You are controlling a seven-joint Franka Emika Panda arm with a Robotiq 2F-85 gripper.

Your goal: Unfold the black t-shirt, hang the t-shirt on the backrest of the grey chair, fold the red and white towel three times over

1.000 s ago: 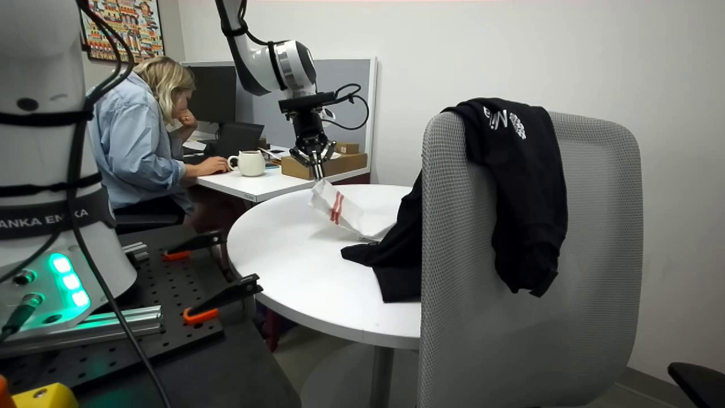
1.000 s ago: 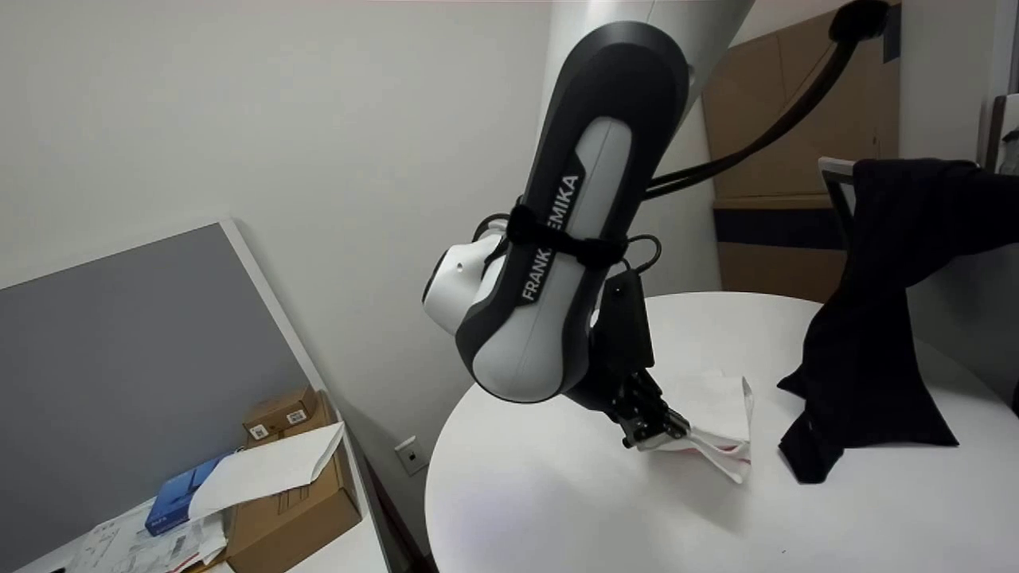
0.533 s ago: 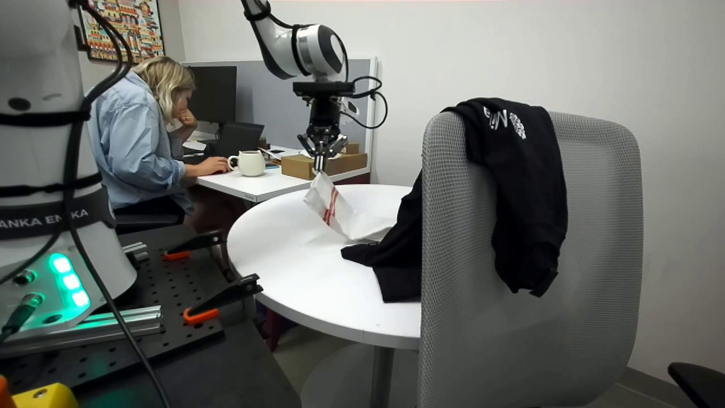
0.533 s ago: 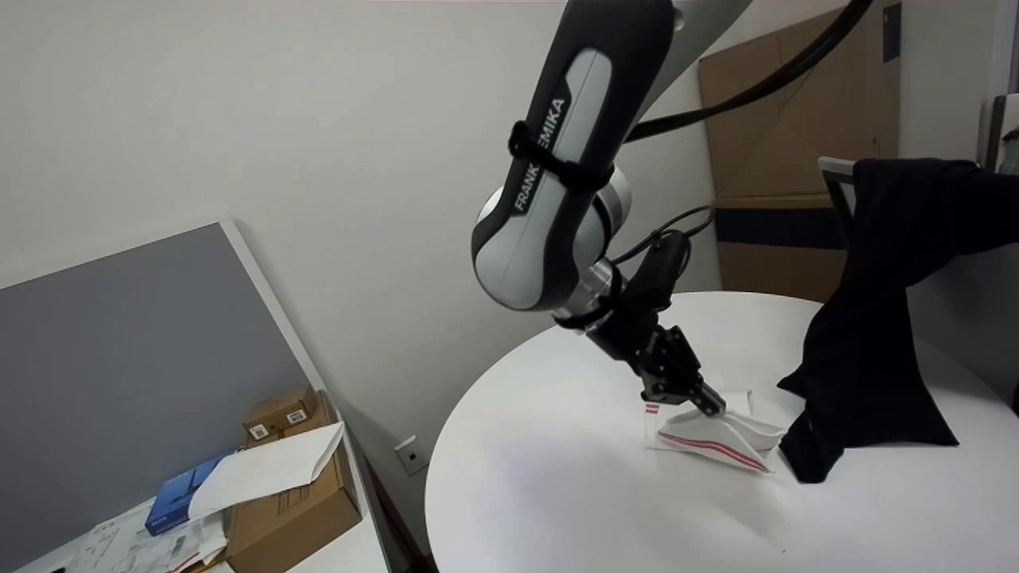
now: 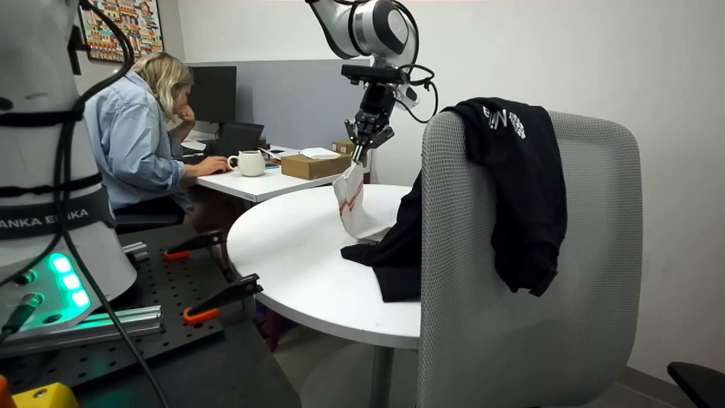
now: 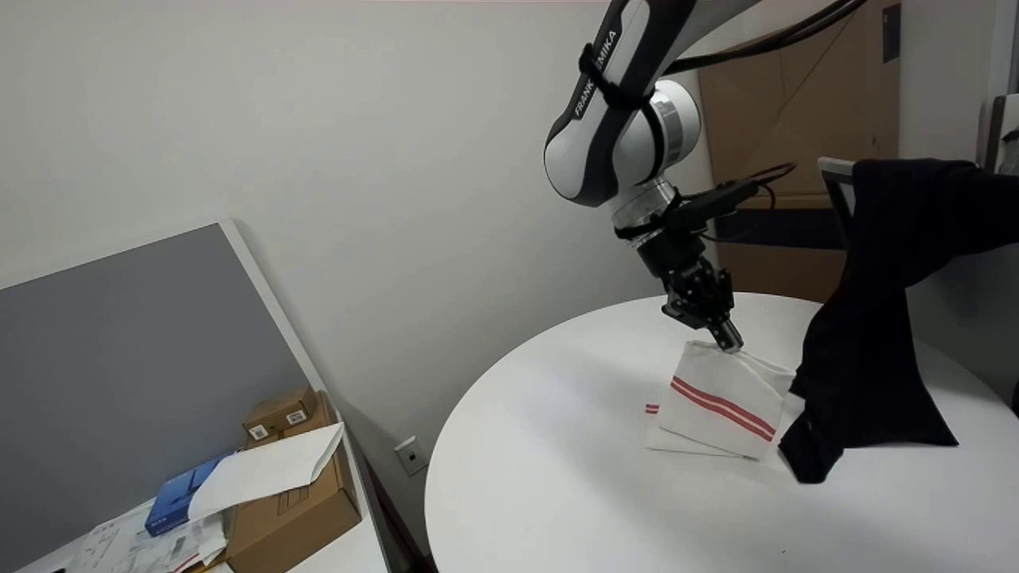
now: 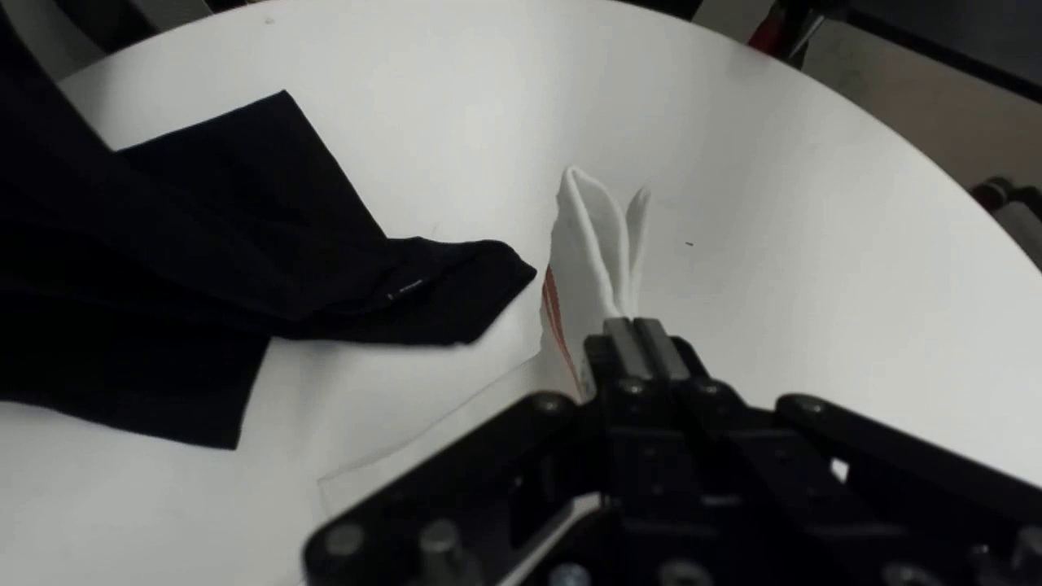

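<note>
Jaws of the black gripper (image 6: 730,348) pinch one raised edge of the red-striped white cloth towel (image 6: 712,390), its lower part lying on the round white worktop (image 6: 549,469); at the towel's three o'clock in both exterior views, the black cloth t-shirt (image 5: 527,198) drapes over the grey mesh chair (image 5: 595,266); shirt-to-towel contact is hard to judge.

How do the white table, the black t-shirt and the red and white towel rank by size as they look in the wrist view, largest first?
1. White table, cut off by the picture's edges.
2. Black t-shirt, running out at the left edge.
3. Red and white towel, partly hidden.
</note>
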